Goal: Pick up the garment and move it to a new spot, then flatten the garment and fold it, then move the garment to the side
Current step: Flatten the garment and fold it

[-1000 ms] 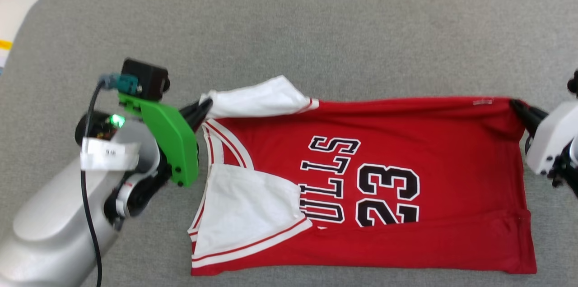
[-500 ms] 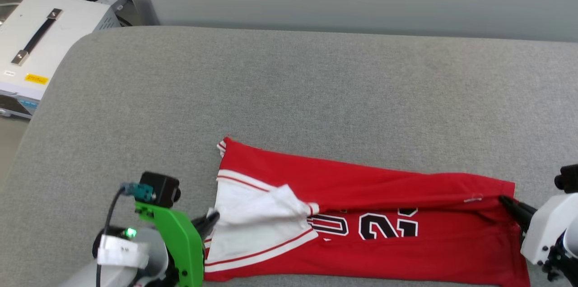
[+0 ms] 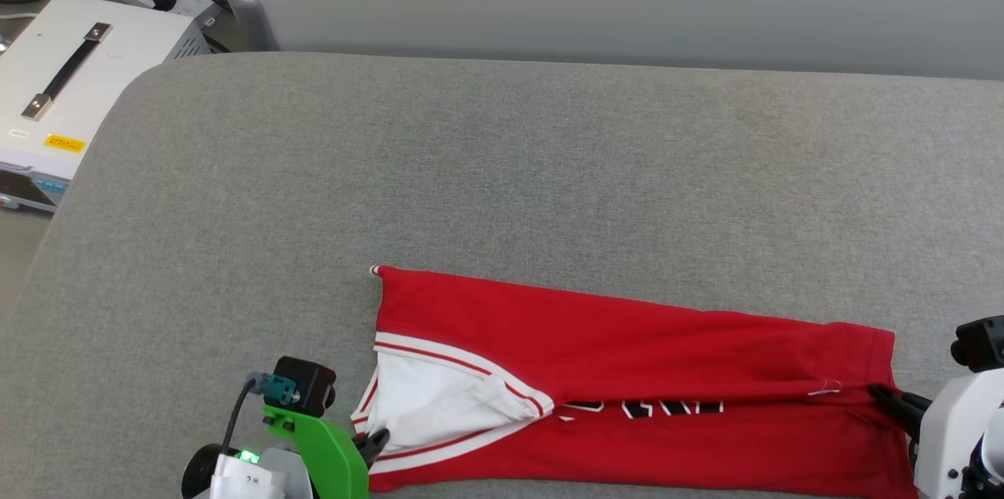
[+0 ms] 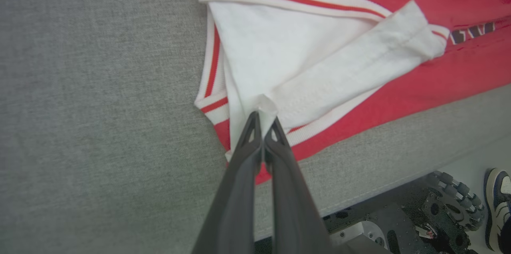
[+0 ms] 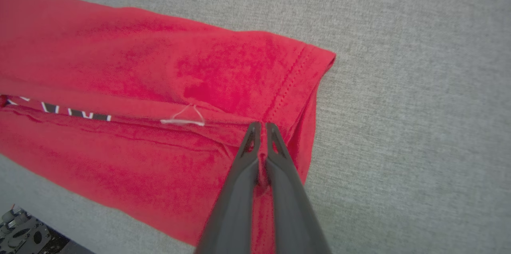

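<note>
Red jersey cloth in the head view: the garment [image 3: 627, 358] lies folded lengthwise along the near edge of the grey surface [image 3: 502, 169]. Both pinches look thin, so a tug could slip a corner free and spoil the fold.

Left wrist view: the left hand [image 4: 263, 120], fully closed, nips the white fabric [image 4: 303, 70].

Right wrist view: the right hand [image 5: 259, 126], closed, grips the red hem [image 5: 295, 82] corner.

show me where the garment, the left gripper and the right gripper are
garment [image 3: 627, 326], head view, on its red folded-over body
left gripper [image 4: 264, 118], left wrist view, midway between its closed tips
right gripper [image 5: 262, 125], right wrist view, midway between its closed tips
</note>
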### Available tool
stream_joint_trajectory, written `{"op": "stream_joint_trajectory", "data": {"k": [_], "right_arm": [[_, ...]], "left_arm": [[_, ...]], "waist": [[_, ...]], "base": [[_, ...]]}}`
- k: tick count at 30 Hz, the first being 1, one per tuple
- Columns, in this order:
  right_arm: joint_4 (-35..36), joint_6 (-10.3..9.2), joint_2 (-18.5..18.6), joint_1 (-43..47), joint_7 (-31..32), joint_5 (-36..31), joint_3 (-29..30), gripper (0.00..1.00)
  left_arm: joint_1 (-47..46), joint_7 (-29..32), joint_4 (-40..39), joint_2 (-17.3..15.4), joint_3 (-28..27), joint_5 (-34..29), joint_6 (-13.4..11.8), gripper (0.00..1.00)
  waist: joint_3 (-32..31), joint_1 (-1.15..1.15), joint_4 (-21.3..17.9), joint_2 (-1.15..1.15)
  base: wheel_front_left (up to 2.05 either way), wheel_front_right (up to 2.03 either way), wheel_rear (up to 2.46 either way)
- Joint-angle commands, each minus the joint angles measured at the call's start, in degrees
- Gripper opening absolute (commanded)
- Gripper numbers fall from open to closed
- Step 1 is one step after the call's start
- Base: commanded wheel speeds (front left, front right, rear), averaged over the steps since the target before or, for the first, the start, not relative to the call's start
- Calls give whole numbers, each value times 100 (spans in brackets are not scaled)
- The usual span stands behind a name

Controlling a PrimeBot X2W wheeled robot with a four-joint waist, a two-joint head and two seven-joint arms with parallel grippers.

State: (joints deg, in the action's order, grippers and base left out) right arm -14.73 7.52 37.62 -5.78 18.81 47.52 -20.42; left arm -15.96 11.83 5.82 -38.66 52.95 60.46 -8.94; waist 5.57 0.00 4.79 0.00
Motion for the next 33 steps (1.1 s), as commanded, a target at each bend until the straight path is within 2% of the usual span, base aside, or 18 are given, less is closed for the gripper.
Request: {"op": "stream_joint_trajectory", "data": {"k": [1, 2, 3, 4, 12, 16, 20, 22, 25, 30, 33], "right_arm": [[5, -3, 31, 38, -37, -31, -39, 0], [-1, -3, 32, 36, -34, -27, -64, 0], [2, -3, 37, 31, -41, -34, -97, 29], [0, -3, 42, 28, -53, -42, -118, 100], [99, -3, 129, 207, 11, -4, -163, 100], [307, -3, 93, 437, 267, 134, 141, 100], [492, -3, -111, 605, 562, 189, 678, 100], [582, -3, -317, 675, 761, 125, 1010, 100], [678, -3, -697, 716, 1030, 66, 1454, 100], [641, -3, -1378, 676, 1461, -366, 2265, 100], [574, -3, -1776, 616, 1710, -632, 2694, 100]], "left_arm": [[-78, -63, 97, 61, 3, -81, 45, 0], [-96, -90, 159, 92, 9, -96, 67, 0], [-116, -125, 231, 128, 17, -120, 82, 33], [-129, -159, 289, 152, 24, -151, 79, 100], [23, -611, 529, 310, -95, -115, 66, 100], [163, -1182, 383, 301, -420, -67, -105, 100], [250, -1897, 167, 291, -763, -153, -279, 100], [293, -2288, 87, 306, -910, -256, -335, 100], [302, -2545, 56, 296, -1023, -558, -410, 100], [349, -2675, 34, 450, -1457, -1122, -445, 100], [472, -2679, -31, 593, -1753, -1503, -363, 100]], "waist": [[26, 0, -16, 0], [35, 0, -19, 0], [38, 0, -23, 0], [36, 0, -28, 0], [-219, 0, -81, 0], [-374, 0, -116, 0], [-418, 0, -139, 0], [-410, 0, -145, 0], [-359, 0, -151, 0], [-221, 0, -109, 0], [-146, 0, -68, 0]], "base": [[0, 0, 0], [0, 0, 0], [0, 0, 0], [0, 0, 0], [0, 0, 0], [0, 0, 0], [0, 0, 0], [0, 0, 0], [0, 0, 0], [0, 0, 0], [0, 0, 0]]}}
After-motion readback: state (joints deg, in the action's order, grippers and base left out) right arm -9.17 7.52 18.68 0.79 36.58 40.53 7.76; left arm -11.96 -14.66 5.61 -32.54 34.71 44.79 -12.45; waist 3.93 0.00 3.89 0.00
